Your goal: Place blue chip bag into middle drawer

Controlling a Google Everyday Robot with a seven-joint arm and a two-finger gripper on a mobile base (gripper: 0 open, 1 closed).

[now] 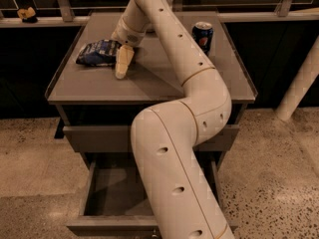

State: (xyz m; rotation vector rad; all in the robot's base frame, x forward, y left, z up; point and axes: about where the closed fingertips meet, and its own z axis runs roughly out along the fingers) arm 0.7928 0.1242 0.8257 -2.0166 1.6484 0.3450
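Note:
The blue chip bag (pixel 97 52) lies crinkled on the left part of the grey cabinet top (pixel 149 78). My gripper (pixel 121 59) is down at the bag's right edge, touching or nearly touching it, just above the top. The middle drawer (pixel 112 193) is pulled open below, and its inside shows bare grey. My arm hides much of the drawer's right part, but not its knob.
A blue soda can (pixel 203 36) stands upright at the back right of the cabinet top. A closed drawer front (pixel 97 137) sits above the open drawer. A rail (pixel 60 20) runs behind the cabinet. A white post (pixel 299 83) stands at the right on the speckled floor.

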